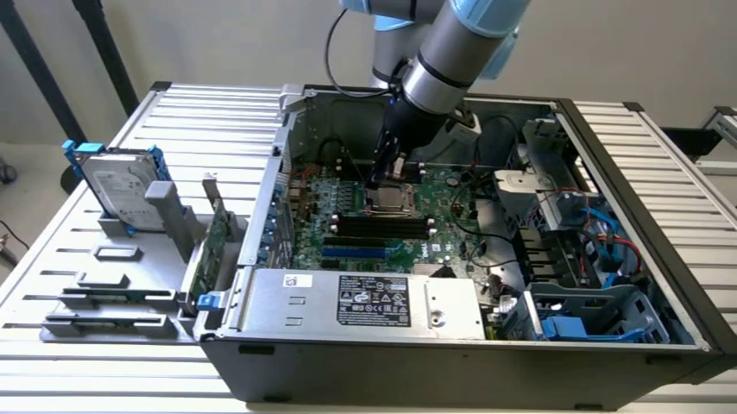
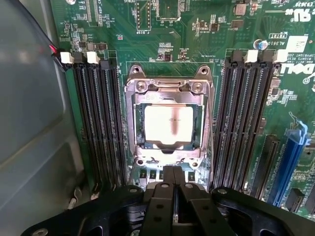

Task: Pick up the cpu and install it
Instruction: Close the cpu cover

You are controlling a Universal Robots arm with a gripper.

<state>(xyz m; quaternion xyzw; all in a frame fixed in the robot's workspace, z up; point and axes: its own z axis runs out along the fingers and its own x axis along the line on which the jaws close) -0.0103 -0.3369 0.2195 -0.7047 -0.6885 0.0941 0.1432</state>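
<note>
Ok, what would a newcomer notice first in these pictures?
The robot arm reaching down into an open computer case. Its shut gripper sits right by the motherboard socket where the silver cpu lies. At the exterior view's left, a hard drive with blue rails stands in a holder.

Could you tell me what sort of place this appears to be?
Probably a robotics lab bench for computer assembly: a robot arm reaches into an open computer case on a slatted metal table, beside a hard drive in a stand.
</note>
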